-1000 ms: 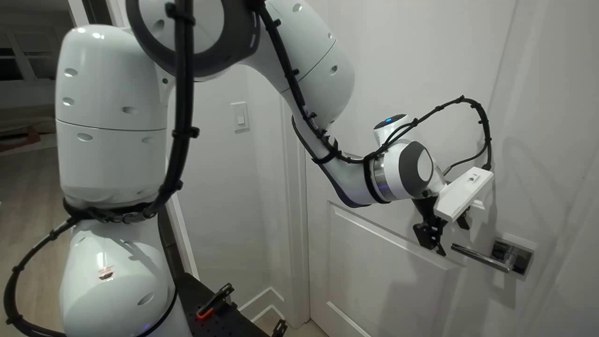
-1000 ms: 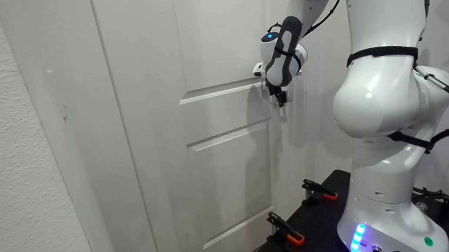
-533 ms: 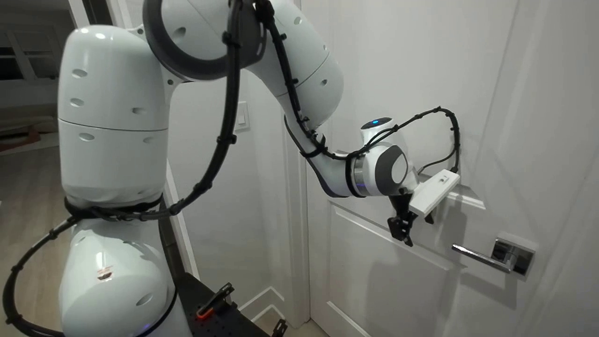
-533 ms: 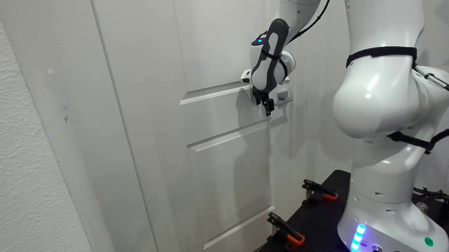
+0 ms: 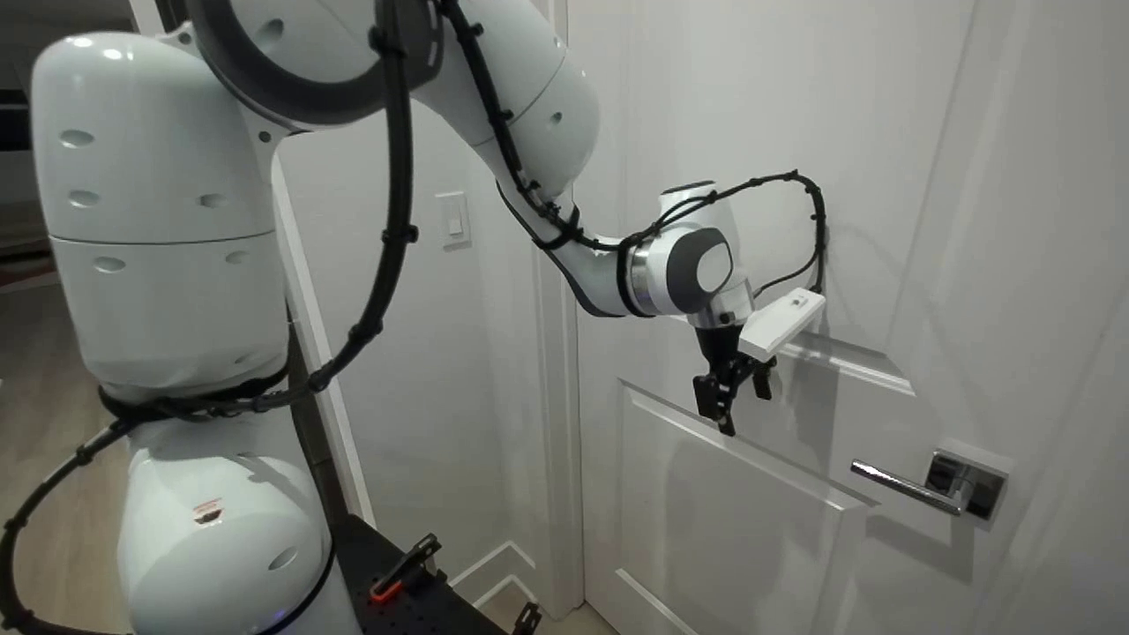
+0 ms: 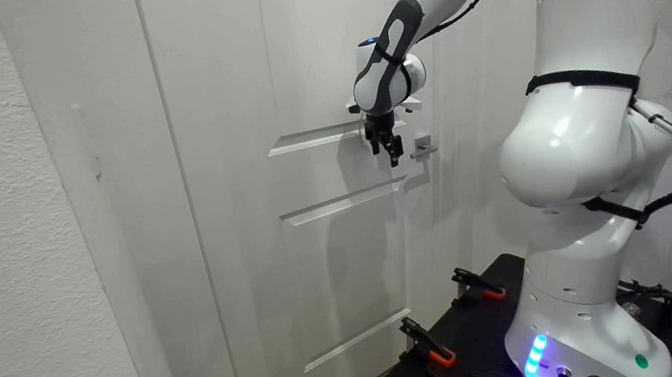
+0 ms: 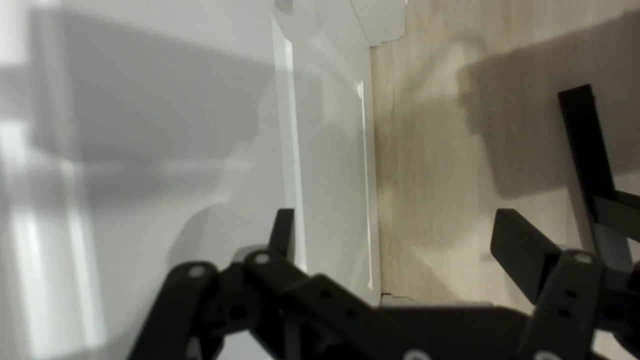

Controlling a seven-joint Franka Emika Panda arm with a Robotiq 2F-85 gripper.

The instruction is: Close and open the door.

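Door [image 6: 308, 179] is standing before the robot arm [image 6: 568, 159], looking closed, so opening is presumably waiting. The tool [image 7: 395, 230] is hanging apart from the lever handle [image 5: 908, 487], its jaws standing wide, gripping nothing. Next, it is probably needing to line up with that lever and press down. Bevelled white panels [image 6: 351, 272] are forming rectangles; the slim lever is gleaming like polished metal.
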